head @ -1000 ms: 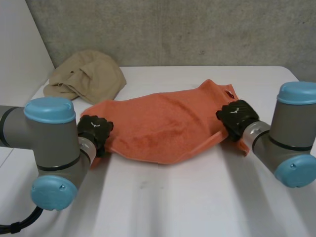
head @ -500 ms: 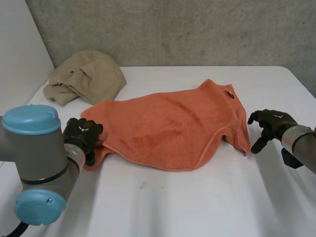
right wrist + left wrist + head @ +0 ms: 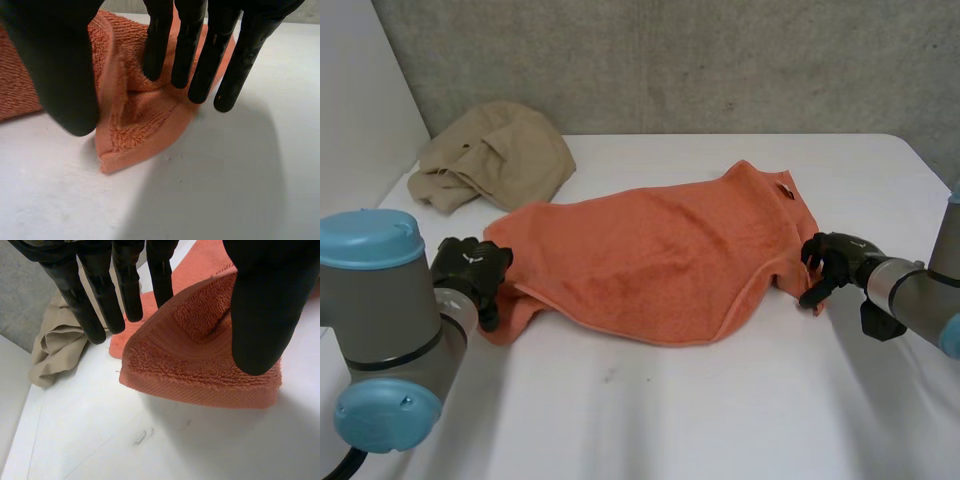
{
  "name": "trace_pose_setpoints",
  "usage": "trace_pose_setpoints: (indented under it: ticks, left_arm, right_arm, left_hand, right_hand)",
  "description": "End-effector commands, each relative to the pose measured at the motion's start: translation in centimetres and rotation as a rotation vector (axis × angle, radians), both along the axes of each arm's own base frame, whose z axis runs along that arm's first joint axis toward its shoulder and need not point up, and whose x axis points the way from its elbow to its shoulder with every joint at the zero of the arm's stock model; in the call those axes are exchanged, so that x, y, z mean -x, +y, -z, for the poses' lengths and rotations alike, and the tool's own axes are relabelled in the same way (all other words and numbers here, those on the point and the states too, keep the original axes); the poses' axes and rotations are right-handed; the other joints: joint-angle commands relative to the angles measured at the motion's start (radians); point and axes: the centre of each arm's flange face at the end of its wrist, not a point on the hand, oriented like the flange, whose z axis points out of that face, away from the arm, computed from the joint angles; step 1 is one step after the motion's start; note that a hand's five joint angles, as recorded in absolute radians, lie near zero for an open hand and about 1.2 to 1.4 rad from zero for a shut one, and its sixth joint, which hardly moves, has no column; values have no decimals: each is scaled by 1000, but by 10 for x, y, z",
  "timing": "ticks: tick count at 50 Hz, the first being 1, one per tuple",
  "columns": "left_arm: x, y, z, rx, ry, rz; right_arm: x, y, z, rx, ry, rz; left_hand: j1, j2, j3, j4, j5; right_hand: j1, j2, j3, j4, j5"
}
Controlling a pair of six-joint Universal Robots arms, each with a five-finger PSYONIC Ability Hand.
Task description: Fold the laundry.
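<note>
- Beige cloth lies bunched at the far left corner of the table, well apart from either hand.
- Left hand is at the left corner of the orange towel, near the table's left edge. In its wrist view the corner stands up like a tent between the thumb and the nearest finger, which do not pinch it yet. The other fingers hang straight and spread behind.
- Orange towel lies spread across the table's middle, rumpled, with its near edge bowed toward the front edge.
- Right hand is at the towel's near right corner, toward the table's right edge. Its fingers are straight and a little parted, their tips on the cloth. The thumb stands on the other side of a turned-over flap, and nothing is clamped there yet.
- Risk on the left: if the pinch is thin, the thick terry could slip out once the corner is lifted.
- Risk on the right: the corner is doubled over, so closing here may catch one layer only and the flap would fall away.
- Risk for both: if one side were held and the other loose, a lift would drag the towel askew and leave the fold crooked.
</note>
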Motion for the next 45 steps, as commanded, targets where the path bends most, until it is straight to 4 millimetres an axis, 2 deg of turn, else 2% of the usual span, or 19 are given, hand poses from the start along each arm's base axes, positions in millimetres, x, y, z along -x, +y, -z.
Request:
trace_pose_setpoints:
  ticks: [1,5,10,12,17,22,32,37,40,41,43,45]
  left_arm:
    - [-2,1,1,-19,38,-17]
    - [-2,1,2,-28,73,-32]
    - [-1,2,3,-55,110,-16]
    - [-1,1,3,-65,125,-5]
    - [-1,1,4,-90,141,10]
    - [-8,-9,2,-79,151,-15]
    - [-21,-27,-2,-56,159,-64]
    - [-25,-34,6,-77,154,-78]
    - [-23,-36,12,-103,161,-52]
    - [-21,-35,14,-124,167,-30]
    - [-20,-33,14,-146,176,-13]
    - [-21,-33,13,-164,179,-10]
  right_arm:
    - [0,-10,7,7,12,12]
    - [3,-11,-4,33,10,22]
    - [6,-8,-32,110,25,20]
    - [6,-7,-36,128,42,9]
    - [12,-1,-39,172,165,-36]
    - [23,8,-50,240,346,-78]
    - [25,11,-51,257,399,-107]
    - [27,9,-51,257,400,-105]
    - [28,8,-52,264,403,-103]
    - [28,7,-53,269,405,-104]
    - [28,6,-54,278,411,-103]
    - [32,3,-58,295,430,-97]
  left_hand:
    - [121,114,118,113,109]
    - [121,114,118,113,109]
    - [123,117,121,116,111]
    - [123,117,121,116,111]
    - [126,120,124,119,114]
    - [147,141,144,139,135]
    - [194,188,191,186,182]
    - [311,305,309,303,299]
    - [466,460,464,459,454]
    - [668,661,665,660,655]
    - [915,909,912,907,903]
    - [916,910,913,908,904]
  right_hand:
    - [857,768,769,771,793]
    - [860,771,772,774,797]
    - [860,771,772,774,797]
    - [860,771,772,774,797]
    - [860,771,772,774,797]
    - [860,771,772,774,797]
    - [860,771,772,774,797]
    - [860,771,772,774,797]
    - [860,771,772,774,797]
    - [860,771,772,774,797]
    - [860,771,772,774,797]
    - [860,771,772,774,797]
